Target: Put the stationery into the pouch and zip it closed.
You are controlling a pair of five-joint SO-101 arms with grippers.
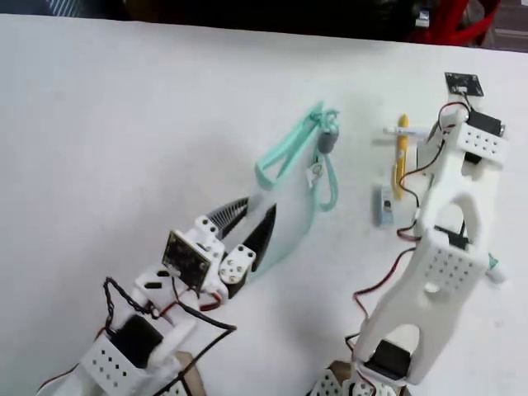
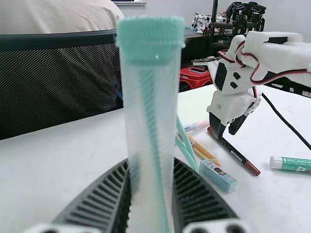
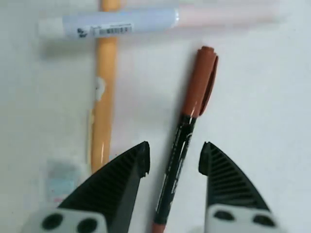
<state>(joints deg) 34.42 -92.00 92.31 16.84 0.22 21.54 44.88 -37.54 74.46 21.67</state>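
Loading looks barely begun. High view: the pouch [image 1: 289,198] lies at the middle of the desk [image 1: 124,124], its near end pinched by the left jaws; pens [image 1: 401,157] lie toward the right edge. Left wrist view: left jaws clamped on the pouch, apparently empty. Right wrist view: right jaws wide astride the brown pen [image 3: 187,141]; next, close on it squarely.

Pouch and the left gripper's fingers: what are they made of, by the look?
The pouch looks like soft frosted translucent plastic: its mint zipper shows through. The left gripper has fingers of likely rigid printed plastic, matte black, with ribbed faces.
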